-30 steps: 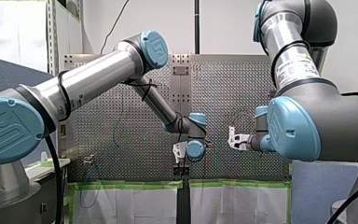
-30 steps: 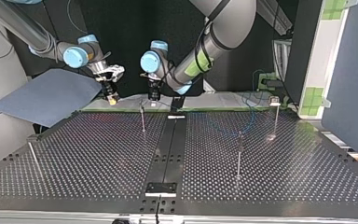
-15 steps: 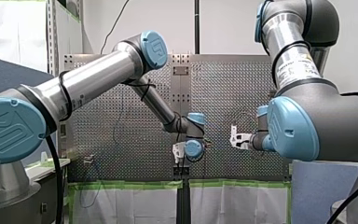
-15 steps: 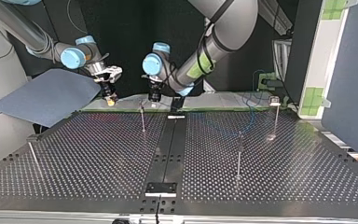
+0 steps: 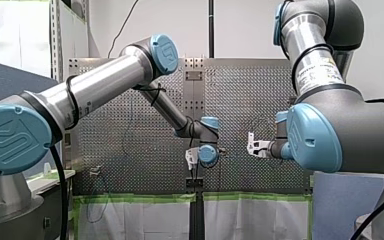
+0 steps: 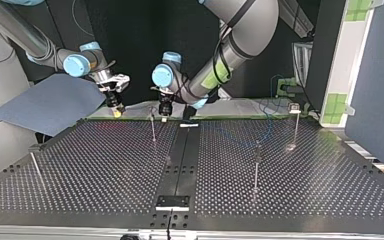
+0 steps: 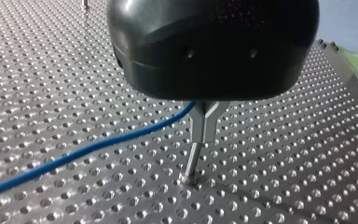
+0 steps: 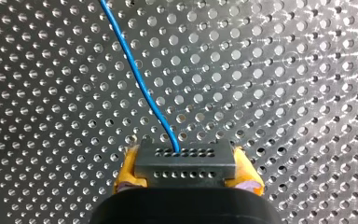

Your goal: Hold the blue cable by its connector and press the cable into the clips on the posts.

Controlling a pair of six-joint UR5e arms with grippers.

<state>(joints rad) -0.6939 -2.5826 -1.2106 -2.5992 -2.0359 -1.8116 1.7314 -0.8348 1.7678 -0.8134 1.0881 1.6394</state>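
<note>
My right gripper [image 8: 186, 173] clenches the grey connector [image 8: 184, 157], the blue cable [image 8: 140, 79] running on ahead of it. Under my left gripper [image 7: 212, 70], whose grip cannot be told, the cable reaches the clip [image 7: 204, 116] atop a post [image 7: 192, 161].

There's the blue cable [image 8: 140, 79], curving up from the dark, hole-dotted connector [image 8: 184, 161] clamped in my right pincer [image 8: 185, 173]; farther along it meets the forked clip [image 7: 204, 114] atop an upright post [image 7: 192, 161].

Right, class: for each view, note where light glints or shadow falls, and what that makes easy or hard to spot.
Left wrist view: the perforated table glints all over, yet the blue cable stands out; the clip sits shaded under the black housing. Right wrist view: bright hole rims, dark connector. Top view: black backdrop, the cable barely shows.
</note>
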